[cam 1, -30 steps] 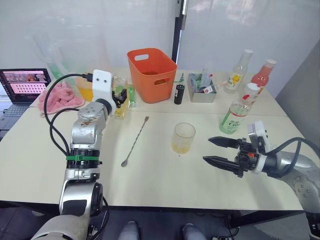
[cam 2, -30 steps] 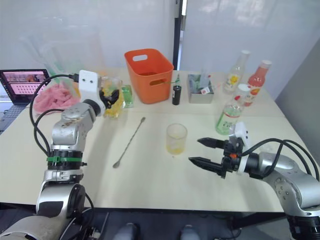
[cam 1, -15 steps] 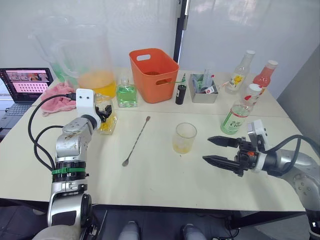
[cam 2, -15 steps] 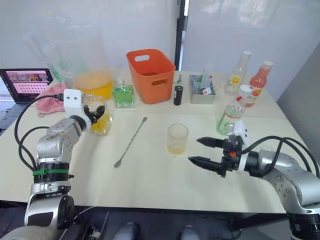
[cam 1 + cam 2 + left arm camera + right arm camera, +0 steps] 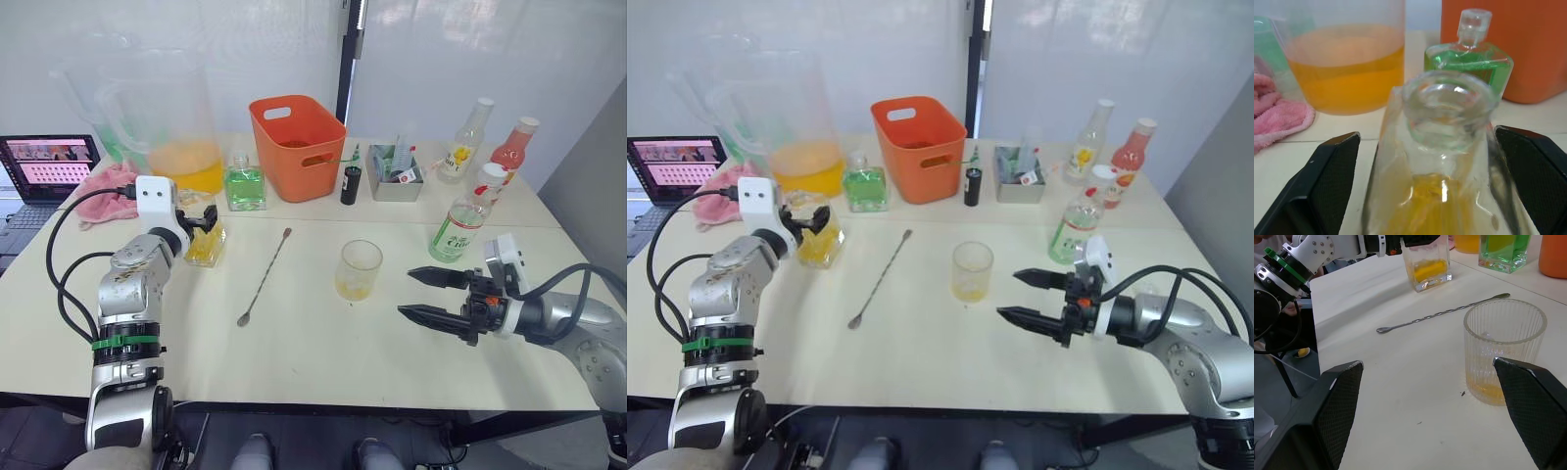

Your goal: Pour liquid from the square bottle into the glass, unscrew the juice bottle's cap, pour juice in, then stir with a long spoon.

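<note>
Lowered leftward, left gripper brackets the upright square bottle.

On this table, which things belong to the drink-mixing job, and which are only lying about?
For the job: square bottle, glass, juice bottle, long spoon.

Lying about: green bottle, pitchers, orange basket, pink-red bottle, laptop, pink cloth.

The worktop carries two square bottles, one with yellow liquid and one green, plus three tall bottles at two o'clock: the juice bottle, a pink-red one and a slim yellow-labelled one. There is one glass, one long spoon, one orange basket, two big pitchers and one laptop.
</note>
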Available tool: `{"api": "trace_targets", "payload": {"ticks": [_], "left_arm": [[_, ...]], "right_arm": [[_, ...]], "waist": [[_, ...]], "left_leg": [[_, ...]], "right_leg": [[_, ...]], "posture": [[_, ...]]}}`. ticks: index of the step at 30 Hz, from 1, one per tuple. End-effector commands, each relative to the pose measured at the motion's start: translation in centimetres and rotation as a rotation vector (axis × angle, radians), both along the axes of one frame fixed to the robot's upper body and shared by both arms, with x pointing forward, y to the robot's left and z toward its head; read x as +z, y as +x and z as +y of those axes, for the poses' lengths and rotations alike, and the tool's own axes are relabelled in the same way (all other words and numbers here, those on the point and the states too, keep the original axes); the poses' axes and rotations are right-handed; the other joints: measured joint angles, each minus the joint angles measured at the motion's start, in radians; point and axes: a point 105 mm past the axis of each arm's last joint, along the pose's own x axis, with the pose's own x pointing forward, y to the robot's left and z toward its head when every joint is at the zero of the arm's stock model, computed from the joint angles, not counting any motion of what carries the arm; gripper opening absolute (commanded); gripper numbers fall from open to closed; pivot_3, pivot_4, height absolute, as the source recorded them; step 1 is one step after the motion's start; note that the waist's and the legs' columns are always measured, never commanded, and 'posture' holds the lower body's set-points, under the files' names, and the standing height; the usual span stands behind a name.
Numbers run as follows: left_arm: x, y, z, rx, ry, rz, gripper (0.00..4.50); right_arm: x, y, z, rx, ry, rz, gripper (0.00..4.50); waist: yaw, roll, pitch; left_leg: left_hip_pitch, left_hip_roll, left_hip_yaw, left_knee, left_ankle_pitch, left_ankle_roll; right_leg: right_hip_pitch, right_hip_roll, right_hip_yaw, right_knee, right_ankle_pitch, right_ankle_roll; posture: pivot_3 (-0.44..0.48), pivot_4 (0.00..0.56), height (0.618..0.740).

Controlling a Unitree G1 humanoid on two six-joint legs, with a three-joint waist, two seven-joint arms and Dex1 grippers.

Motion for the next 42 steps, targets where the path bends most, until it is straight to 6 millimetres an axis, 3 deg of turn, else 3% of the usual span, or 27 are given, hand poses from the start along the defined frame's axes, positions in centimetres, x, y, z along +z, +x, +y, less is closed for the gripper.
{"api": "trace_targets", "payload": {"ticks": [1,5,8,12,15,16,19,23,26,31,35,40,42], "left_arm": [[4.4,-0.7,0.1,-0.009,0.021,-0.161,4.47],[6.4,-1.2,-0.2,-0.024,0.031,-0.239,4.47],[9.2,-1.7,-1.1,-0.05,0.111,-0.328,4.47],[12.9,-2.3,-3.5,-0.153,0.165,-0.419,4.47],[13.5,-2.8,-5.4,-0.272,0.194,-0.42,4.47],[13.4,-3.6,-7.1,-0.385,0.23,-0.406,4.47],[12.1,-5.9,-10.2,-0.637,0.301,-0.334,4.47],[10.1,-8.4,-11.3,-0.797,0.355,-0.27,4.47],[8.8,-8.8,-11.2,-0.78,0.421,-0.281,4.47],[5.5,-9.8,-9.0,-0.697,0.391,-0.247,4.47],[1.1,-10.8,-6.6,-0.703,0.343,-0.06,4.47],[-0.8,-11.9,-4.6,-0.705,0.289,-0.01,4.47],[-2.3,-12.2,-2.4,-0.652,0.255,0.026,4.47]], "right_arm": [[1.4,-0.2,0.1,0.011,0.004,-0.048,4.5],[1.5,-0.2,0.2,0.011,0.004,-0.048,4.5],[1.5,-0.3,0.2,0.011,0.003,-0.048,4.5],[1.6,-0.2,0.2,0.01,0.001,-0.051,4.5],[1.6,-0.2,0.2,0.01,0.0,-0.052,4.5],[1.6,-0.2,0.2,0.011,0.0,-0.052,4.5],[1.7,-0.2,0.2,0.015,0.004,-0.048,4.5],[1.7,0.0,0.1,0.006,0.007,-0.065,4.5],[1.4,0.8,-0.4,-0.035,0.0,-0.106,4.5],[1.0,2.2,-1.9,-0.143,-0.003,-0.196,4.5],[0.0,2.5,-3.4,-0.198,-0.003,-0.187,4.5],[-0.9,2.6,-4.8,-0.259,0.0,-0.191,4.5],[-1.9,2.4,-6.6,-0.329,-0.005,-0.187,4.5]], "waist": [[0.0,0.0,0.0],[0.0,0.0,0.0],[0.0,0.0,0.0],[0.003,0.0,0.0],[0.001,0.0,0.0],[0.0,0.0,0.0],[-0.006,0.0,0.0],[-0.015,0.0,0.0],[-0.012,0.0,0.0],[-0.007,0.0,0.0],[-0.005,0.001,0.0],[0.0,0.001,0.0],[0.0,0.001,0.0]], "left_leg": [[0.0,0.0,0.0,0.0,0.0,0.0],[0.0,0.0,0.0,0.0,0.0,0.0],[0.0,0.0,0.0,0.0,0.0,0.0],[0.0,0.0,0.0,0.0,0.0,-0.001],[0.0,0.0,0.0,0.0,0.0,-0.001],[0.0,0.0,0.0,0.0,0.0,-0.001],[0.0,0.0,0.0,0.0,0.0,-0.001],[0.001,0.001,0.0,-0.001,0.0,-0.001],[0.001,0.001,0.0,-0.001,0.0,-0.001],[0.002,0.001,0.001,-0.001,0.001,0.0],[0.002,0.002,0.001,-0.001,0.001,0.0],[0.002,0.002,0.001,-0.001,0.001,0.0],[0.002,0.002,0.001,-0.001,0.001,0.0]], "right_leg": [[0.0,0.0,0.0,0.0,0.0,0.0],[0.0,0.0,0.0,0.0,0.0,0.0],[0.0,0.0,0.0,0.0,0.0,0.0],[0.001,0.0,0.0,-0.001,0.0,0.001],[0.001,0.0,0.0,-0.001,0.0,0.001],[0.001,0.0,0.0,-0.001,0.0,0.001],[0.001,0.0,0.0,-0.001,0.0,0.001],[0.0,0.001,0.001,0.0,0.0,0.001],[0.001,0.001,0.001,0.0,0.0,0.001],[0.001,0.001,0.002,-0.001,-0.001,0.002],[0.0,0.001,0.002,-0.001,0.0,0.001],[0.0,0.001,0.002,-0.001,-0.001,0.001],[0.0,0.001,0.002,-0.001,-0.002,-0.001]], "posture": [[0.0,0.15,0.74],[0.0,0.15,0.74],[0.0,0.15,0.74],[0.0,0.15,0.74],[0.0,0.15,0.74],[0.0,0.15,0.74],[0.0,0.15,0.74],[0.0,0.15,0.74],[0.0,0.15,0.74],[0.0,0.15,0.74],[0.0,0.15,0.74],[0.0,0.15,0.74],[0.0,0.15,0.74]]}}
